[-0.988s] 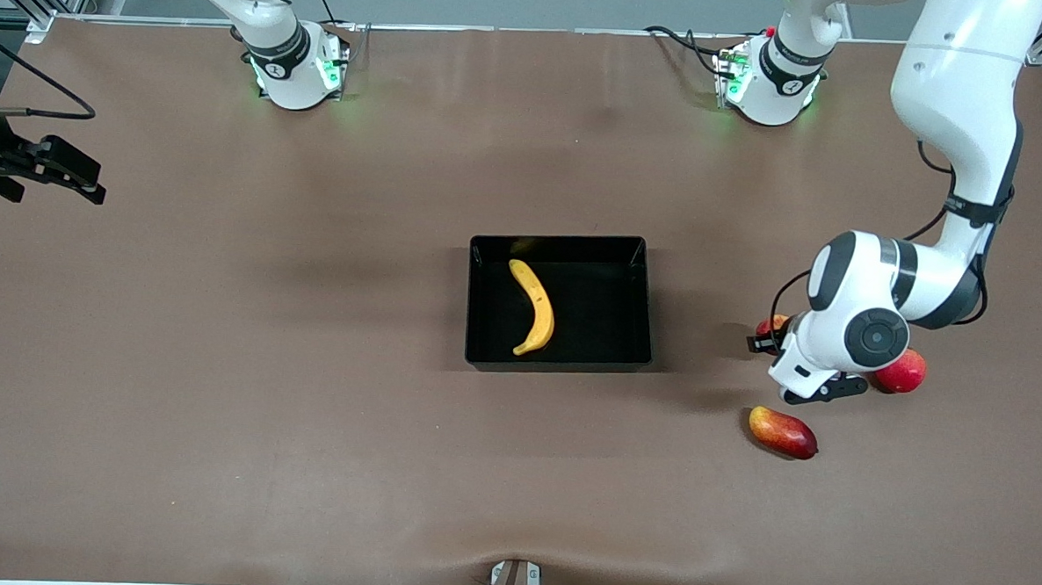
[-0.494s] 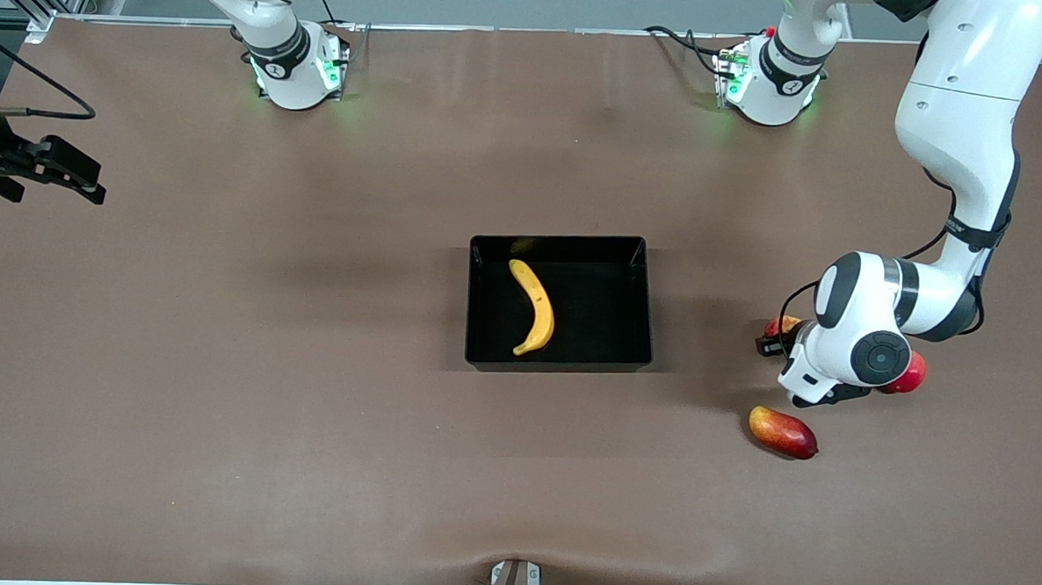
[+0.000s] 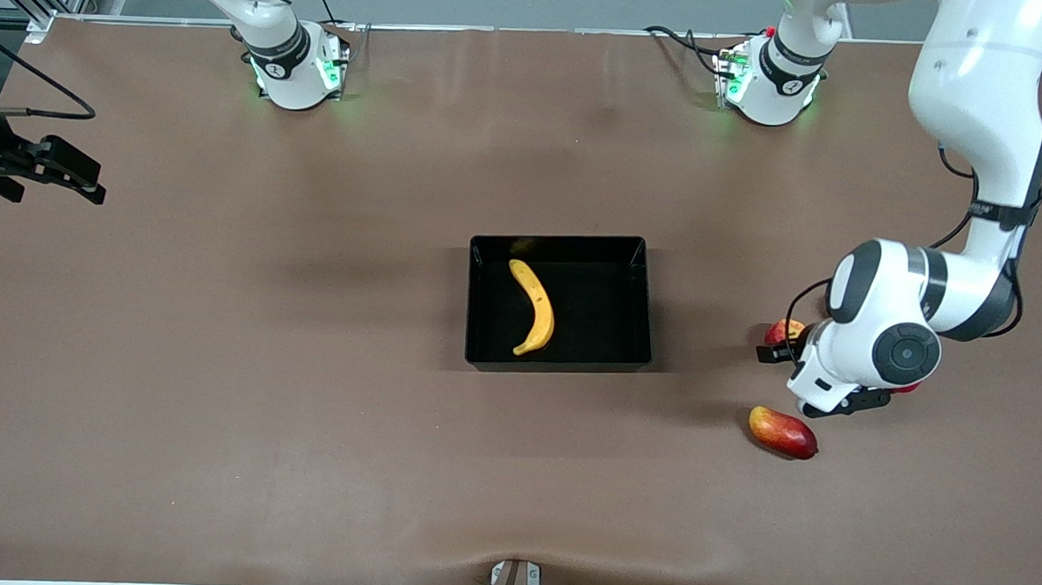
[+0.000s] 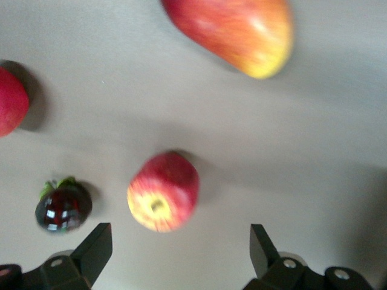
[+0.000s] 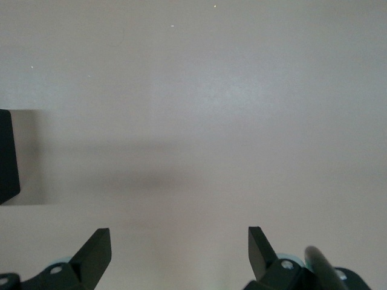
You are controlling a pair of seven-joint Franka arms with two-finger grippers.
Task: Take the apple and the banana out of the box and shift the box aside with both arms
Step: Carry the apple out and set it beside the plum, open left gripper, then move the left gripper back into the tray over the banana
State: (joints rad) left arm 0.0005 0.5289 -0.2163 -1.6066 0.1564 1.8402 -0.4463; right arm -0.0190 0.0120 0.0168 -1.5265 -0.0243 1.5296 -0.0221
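Left hand (image 4: 175,254): fingers spread, empty, over the apple (image 4: 163,191), which lies on the bench (image 3: 216,420) near the left arm's end. Right hand (image 5: 175,254): open, empty, waiting at the right arm's end. Outstanding: banana (image 3: 533,307) remains in the box (image 3: 644,302) at bench centre; box not yet moved.

You see a matt brown table (image 3: 219,358), smooth like a mat. At its centre the box (image 3: 644,298) looks like glossy black plastic, holding a smooth yellow banana (image 3: 535,309). At 3 o'clock, the apple (image 4: 163,191) has a smooth, faintly shiny skin, and a dark berry (image 4: 63,207) gleams glassily.
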